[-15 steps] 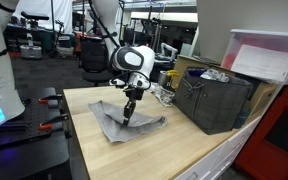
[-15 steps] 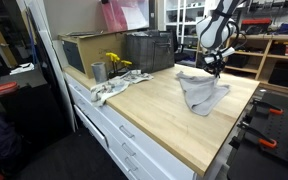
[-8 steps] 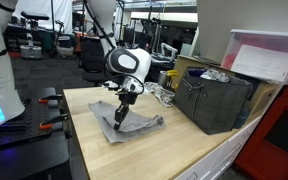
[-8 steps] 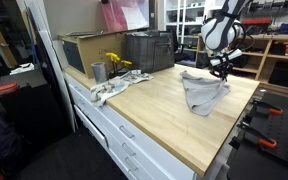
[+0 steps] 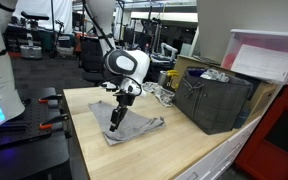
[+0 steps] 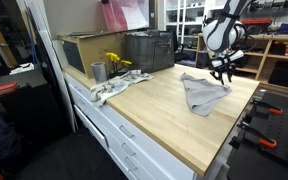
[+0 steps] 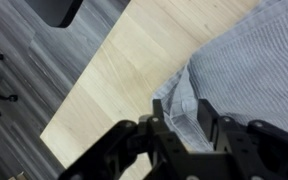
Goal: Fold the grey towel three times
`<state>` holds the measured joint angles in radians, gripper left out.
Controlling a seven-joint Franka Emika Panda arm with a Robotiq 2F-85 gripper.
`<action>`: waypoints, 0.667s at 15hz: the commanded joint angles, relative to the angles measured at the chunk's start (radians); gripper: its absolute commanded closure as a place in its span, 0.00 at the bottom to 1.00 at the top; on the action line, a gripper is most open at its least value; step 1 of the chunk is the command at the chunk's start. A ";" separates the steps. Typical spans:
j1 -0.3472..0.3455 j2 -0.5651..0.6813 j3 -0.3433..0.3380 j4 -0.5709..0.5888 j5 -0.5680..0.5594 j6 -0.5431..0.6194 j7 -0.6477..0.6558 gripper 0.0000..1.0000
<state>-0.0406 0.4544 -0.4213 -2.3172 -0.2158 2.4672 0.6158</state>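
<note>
The grey towel (image 5: 134, 127) lies crumpled on the wooden table (image 5: 174, 150), also seen in an exterior view (image 6: 204, 92). My gripper (image 5: 115, 122) is down at the towel's near-left edge, close to the table's side edge, and shows in an exterior view (image 6: 227, 70) too. In the wrist view the gripper (image 7: 184, 112) is opening, letting go of a fold of the striped grey towel (image 7: 249, 60).
A dark crate (image 5: 216, 100) stands at the table's back. A metal cup with yellow flowers (image 6: 99, 71) and a white cloth (image 6: 109, 90) sit at the far end. The table edge (image 7: 84, 110) drops to the floor beside the gripper.
My gripper has moved toward the table's side edge, dragging the held towel edge with it; the towel has spread out flatter.
</note>
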 commanded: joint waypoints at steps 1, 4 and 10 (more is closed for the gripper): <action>0.013 -0.067 0.008 -0.026 -0.009 0.008 0.017 0.28; 0.028 -0.113 0.044 -0.015 0.006 0.015 0.005 0.06; 0.010 -0.157 0.243 -0.011 0.189 0.048 -0.172 0.00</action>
<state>-0.0182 0.3247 -0.2550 -2.3068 -0.1028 2.4834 0.5483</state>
